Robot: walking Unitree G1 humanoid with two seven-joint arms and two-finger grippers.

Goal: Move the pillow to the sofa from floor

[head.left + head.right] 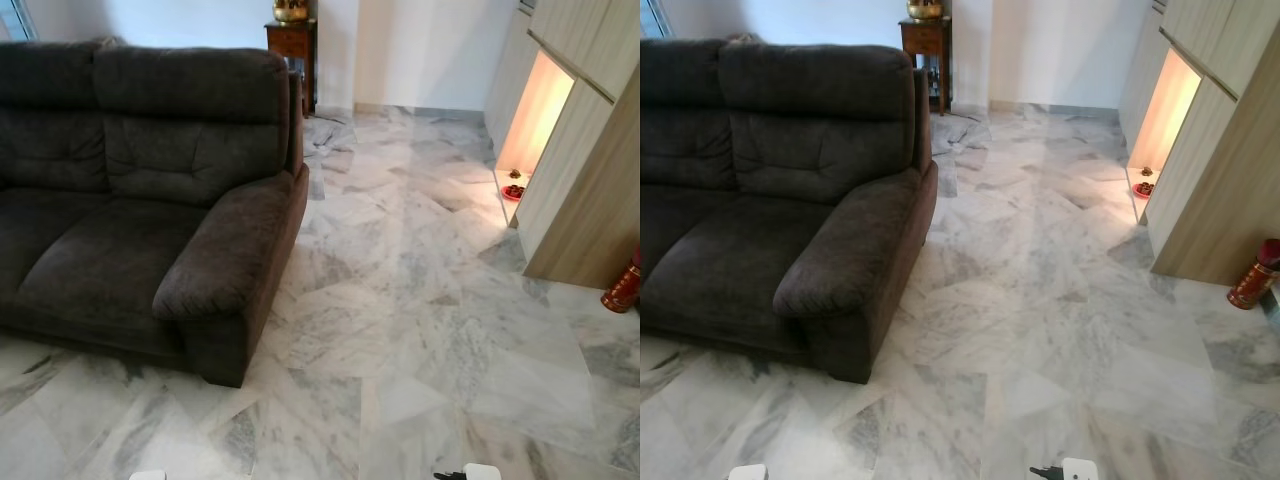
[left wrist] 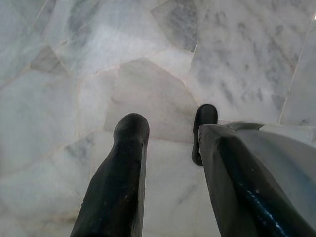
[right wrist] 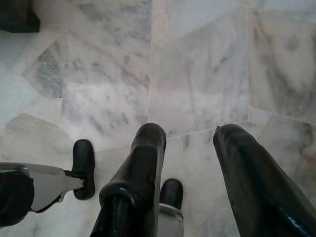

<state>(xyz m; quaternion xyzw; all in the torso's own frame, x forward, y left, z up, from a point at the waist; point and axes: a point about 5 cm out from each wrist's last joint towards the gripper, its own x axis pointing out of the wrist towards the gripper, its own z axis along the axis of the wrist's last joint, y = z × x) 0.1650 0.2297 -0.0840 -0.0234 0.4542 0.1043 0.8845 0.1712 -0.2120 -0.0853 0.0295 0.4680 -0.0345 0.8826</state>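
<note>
On a marble living-room floor, beside a dark sofa
Setting: a white and grey marble floor (image 1: 420,300) runs from the robot's feet to a far white wall.
Sofa: a dark brown fabric sofa (image 1: 130,200) stands on the robot's left, its seat cushions bare and its padded armrest (image 1: 225,250) nearest the open floor.
Pillow: cannot be made out on the floor or on the sofa from these angles.
Left gripper: the left gripper (image 2: 170,136) hangs low over the marble, its two black fingers (image 2: 123,168) spread apart with nothing between them.
Right gripper: the right gripper (image 3: 190,136) also points down at the floor, fingers parted and holding nothing.
Feet: black foot parts (image 3: 83,168) of the robot rest on the tiles below the right gripper.
Right side: pale wood cabinets (image 1: 590,170) line the wall, with a lit niche (image 1: 535,110) holding a small red object (image 1: 513,190) near floor level.
Corner: a red cylinder (image 1: 624,285) stands on the floor by the cabinet's edge.
Background: a dark wooden side table (image 1: 292,45) sits behind the sofa against the far wall, a brass-coloured object on top.
</note>
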